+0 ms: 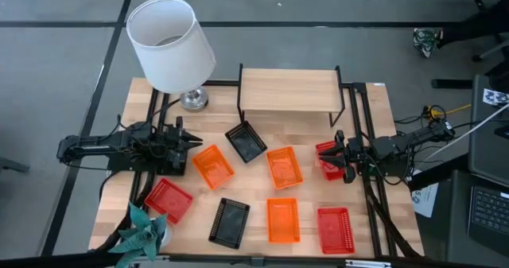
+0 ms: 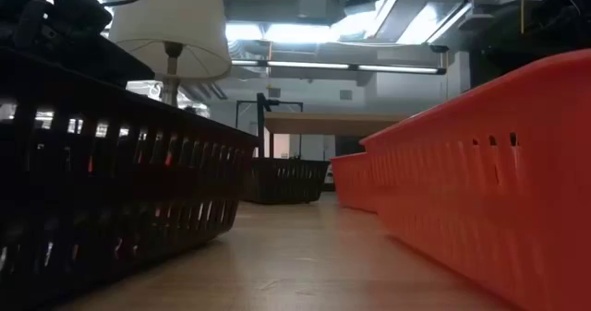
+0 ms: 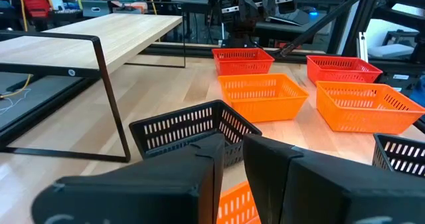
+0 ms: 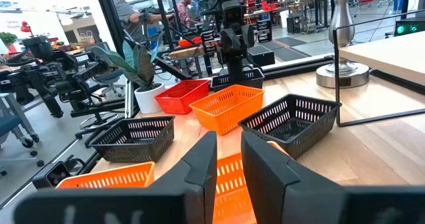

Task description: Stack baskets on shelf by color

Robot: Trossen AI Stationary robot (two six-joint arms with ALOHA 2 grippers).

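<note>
Found shelf (image 1: 288, 89) at rear centre of bench (image 1: 262, 190), standing on its black wire frame. Noted lamp (image 1: 169, 45) just left of it and plant (image 1: 143, 232) at the front left corner.

Counted nine baskets, all on the bench forward of the shelf:
- Located rear black basket (image 1: 246, 141) nearest the shelf, turned at an angle.
- Located left orange basket (image 1: 213, 166) just beside it, towards the front left.
- Located middle orange basket (image 1: 284, 168) front right of the rear black basket.
- Located right red basket (image 1: 328, 158) near the bench's right edge.
- Located left red basket (image 1: 168, 200) near the plant.
- Located left black basket under the left pincer.
- Located front black basket (image 1: 230, 221), front orange basket (image 1: 282, 219) and front red basket (image 1: 334, 229) in a row along the front edge, apart from one another.

Found left pincer (image 1: 191, 141) raised at the bench's left side, pointing towards the rear black basket and close to the left orange basket. Saw its fingers (image 3: 199, 164) a narrow gap apart in the left wrist view, with nothing between them.

Found right pincer (image 1: 336, 153) at the right side, over the right red basket; could not tell whether touching it. Saw its fingers (image 4: 202, 161) likewise a narrow gap apart in the right wrist view, with nothing clamped.
</note>
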